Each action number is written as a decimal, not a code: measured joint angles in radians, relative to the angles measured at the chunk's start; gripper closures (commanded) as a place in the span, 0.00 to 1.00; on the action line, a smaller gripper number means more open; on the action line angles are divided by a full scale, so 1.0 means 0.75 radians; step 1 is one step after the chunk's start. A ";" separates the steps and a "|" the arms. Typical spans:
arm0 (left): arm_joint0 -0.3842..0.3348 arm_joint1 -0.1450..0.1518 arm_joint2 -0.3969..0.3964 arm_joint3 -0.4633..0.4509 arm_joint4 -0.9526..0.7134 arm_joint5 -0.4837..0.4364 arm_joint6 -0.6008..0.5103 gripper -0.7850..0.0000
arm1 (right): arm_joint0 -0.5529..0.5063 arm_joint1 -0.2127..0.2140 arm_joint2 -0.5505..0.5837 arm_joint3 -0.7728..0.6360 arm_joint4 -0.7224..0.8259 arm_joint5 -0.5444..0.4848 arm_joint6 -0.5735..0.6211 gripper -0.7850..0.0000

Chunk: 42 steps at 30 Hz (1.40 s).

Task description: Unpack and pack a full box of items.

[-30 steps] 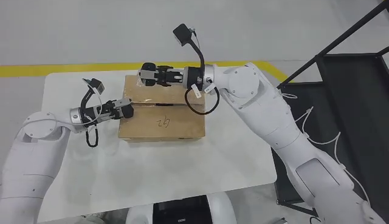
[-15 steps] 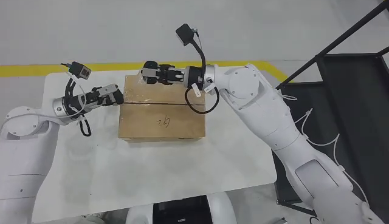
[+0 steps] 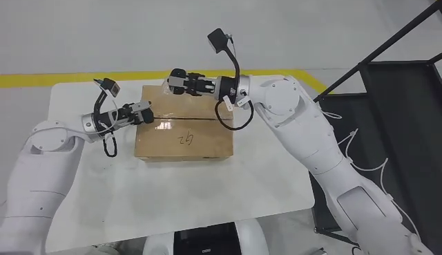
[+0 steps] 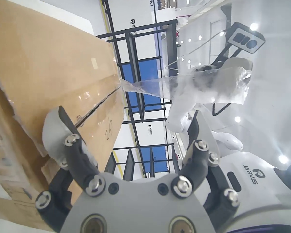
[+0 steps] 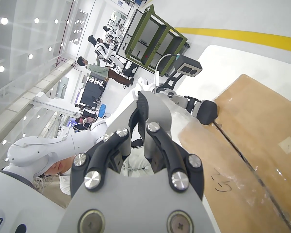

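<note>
Fingers of the right gripper (image 5: pixel 138 107) pinch clear tape (image 4: pixel 148 88) stretched from the cardboard box (image 3: pixel 186 141) seam; left gripper (image 4: pixel 128 122) gapes wide, one finger atop the box.

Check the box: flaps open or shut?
Shut. The box has a flat top, closed along its centre seam; the tape is lifted off one end, pinched in the right tool.

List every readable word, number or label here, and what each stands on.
"G2": handwritten mark on top of the brown cardboard box; first character might be 5.
Small pale sticker on the box top: too small to read.
Printed labels on the box side: blurred, unreadable.
Wall signs behind: brand print, not quoted.
</note>
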 measured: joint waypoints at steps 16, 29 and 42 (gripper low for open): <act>0.005 0.008 0.000 0.047 0.085 0.032 0.022 0.00 | 0.000 0.002 0.050 -0.031 -0.001 -0.019 -0.009 1.00; 0.007 0.004 0.033 0.050 0.118 0.032 0.025 0.00 | -0.177 0.042 0.223 -0.226 -0.040 -0.001 -0.039 1.00; -0.004 0.002 0.047 0.060 0.136 0.026 0.027 0.00 | -0.237 0.066 0.342 -0.312 -0.040 0.022 -0.022 1.00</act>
